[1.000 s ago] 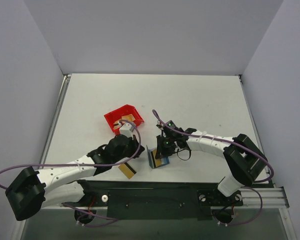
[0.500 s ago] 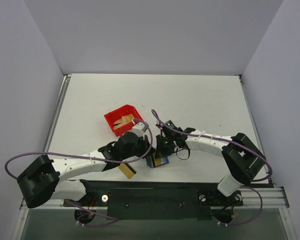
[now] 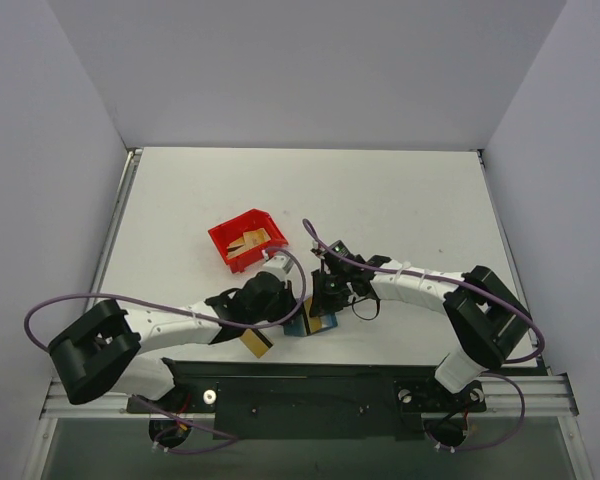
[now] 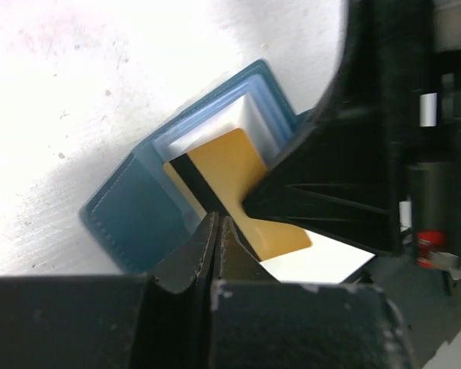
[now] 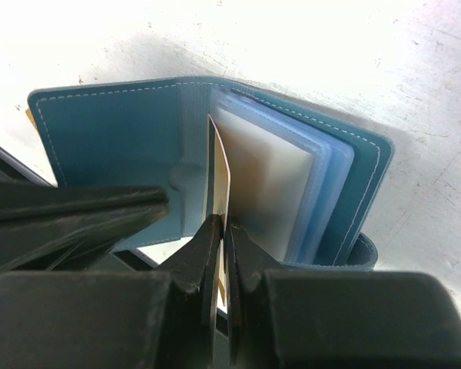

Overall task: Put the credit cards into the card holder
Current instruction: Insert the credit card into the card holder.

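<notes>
The teal card holder (image 3: 299, 327) lies open on the table near the front edge. It also shows in the right wrist view (image 5: 107, 131) and the left wrist view (image 4: 127, 211). My right gripper (image 3: 326, 303) (image 5: 221, 227) is shut on a gold credit card (image 5: 219, 154), held edge-on among the light blue slots. The same card (image 4: 223, 165) shows its dark stripe. My left gripper (image 3: 291, 310) (image 4: 217, 223) is shut and empty, its tips at the holder's inner cover beside the card. Another credit card (image 3: 257, 342) lies flat on the table to the left.
A red plastic bin (image 3: 223, 237) stands behind the left arm with more gold cards (image 3: 248, 243) inside. Both arms crowd close together over the card holder. The black base rail (image 3: 300, 385) runs just in front of it.
My left gripper has moved down a little beside the card holder. My right gripper has stayed at the holder with the card.
</notes>
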Available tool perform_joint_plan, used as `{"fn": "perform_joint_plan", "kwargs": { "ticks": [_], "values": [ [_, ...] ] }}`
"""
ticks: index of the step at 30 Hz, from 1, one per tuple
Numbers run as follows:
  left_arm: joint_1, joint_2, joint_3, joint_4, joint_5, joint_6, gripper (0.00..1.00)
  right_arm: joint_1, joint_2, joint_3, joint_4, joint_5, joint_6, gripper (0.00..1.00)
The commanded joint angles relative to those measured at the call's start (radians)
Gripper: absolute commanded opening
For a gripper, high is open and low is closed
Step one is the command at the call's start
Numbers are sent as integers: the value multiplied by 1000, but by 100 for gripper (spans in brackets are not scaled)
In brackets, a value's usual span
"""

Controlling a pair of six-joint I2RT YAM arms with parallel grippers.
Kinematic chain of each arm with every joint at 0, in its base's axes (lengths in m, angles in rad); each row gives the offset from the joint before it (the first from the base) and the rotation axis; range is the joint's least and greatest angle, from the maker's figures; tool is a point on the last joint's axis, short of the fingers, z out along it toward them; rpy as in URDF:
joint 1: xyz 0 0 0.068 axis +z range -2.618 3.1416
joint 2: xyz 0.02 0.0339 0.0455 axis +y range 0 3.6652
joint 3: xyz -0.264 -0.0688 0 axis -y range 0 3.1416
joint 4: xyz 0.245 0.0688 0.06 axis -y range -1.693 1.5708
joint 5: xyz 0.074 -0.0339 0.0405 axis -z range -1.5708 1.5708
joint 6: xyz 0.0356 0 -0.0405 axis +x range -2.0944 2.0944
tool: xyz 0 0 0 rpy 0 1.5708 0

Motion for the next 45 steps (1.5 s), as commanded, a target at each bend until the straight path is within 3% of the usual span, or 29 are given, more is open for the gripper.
{"fn": "perform_joint_plan", "kwargs": {
  "ticks": [1,10,20,45],
  "values": [
    [-6,83,18,17,-14,-26,0,6,-7,-2,-61,89,-17,0],
    [-20,216,24,57,-7,-64,0,1,-91,-18,-61,89,-8,0],
    [-21,225,24,48,-21,-64,0,-97,-228,-38,-133,80,-31,0],
    [-21,244,42,49,-17,-53,0,-135,-96,-47,-149,7,-74,0]
  ]
}}
